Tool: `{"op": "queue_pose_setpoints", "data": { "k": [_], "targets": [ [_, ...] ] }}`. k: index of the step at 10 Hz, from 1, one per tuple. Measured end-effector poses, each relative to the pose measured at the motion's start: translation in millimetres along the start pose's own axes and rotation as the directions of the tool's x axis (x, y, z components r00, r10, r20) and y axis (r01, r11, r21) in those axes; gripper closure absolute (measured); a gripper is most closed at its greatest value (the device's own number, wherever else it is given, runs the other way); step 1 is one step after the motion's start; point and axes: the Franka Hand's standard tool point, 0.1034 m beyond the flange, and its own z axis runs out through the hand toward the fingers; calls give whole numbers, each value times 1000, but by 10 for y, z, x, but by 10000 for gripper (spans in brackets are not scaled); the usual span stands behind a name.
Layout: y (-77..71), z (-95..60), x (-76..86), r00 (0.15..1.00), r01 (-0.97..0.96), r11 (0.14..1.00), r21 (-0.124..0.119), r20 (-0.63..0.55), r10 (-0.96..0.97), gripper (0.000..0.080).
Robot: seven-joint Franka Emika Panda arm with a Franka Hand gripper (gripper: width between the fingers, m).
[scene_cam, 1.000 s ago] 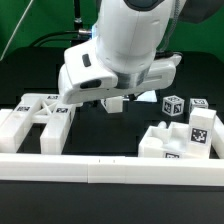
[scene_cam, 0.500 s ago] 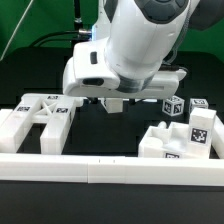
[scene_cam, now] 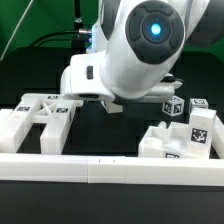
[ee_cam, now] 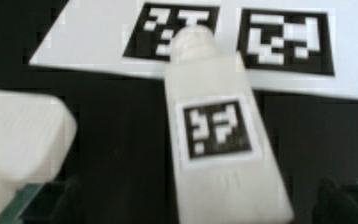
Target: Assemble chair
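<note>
At the exterior view's left lie slotted white plastic chair panels (scene_cam: 40,115). Mid-scene the gripper (ee_cam: 202,205) hangs with its fingers (ee_cam: 39,200) spread wide either side of a white square tagged leg (ee_cam: 211,130), clear of it. More tagged white blocks (scene_cam: 185,135) sit at the right.

A matte black tabletop (scene_cam: 108,133) is bounded at 6 o'clock by a long plain white rail (scene_cam: 110,168). A dark green backdrop (scene_cam: 22,28) is seen at 12 o'clock.
</note>
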Motion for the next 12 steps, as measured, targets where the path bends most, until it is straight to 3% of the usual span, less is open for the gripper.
{"op": "queue_pose_setpoints", "data": {
  "k": [6,7,8,10,12],
  "targets": [
    [-42,81,66,997,-72,997,-10,-14,72,151],
    [-46,80,66,997,-71,997,-11,-14,71,281],
    [-41,83,67,997,-72,997,-10,-14,72,281],
    [-35,85,70,997,-73,997,-10,-16,73,514],
    [-31,77,70,997,-71,997,-9,-17,71,514]
  ]
}}
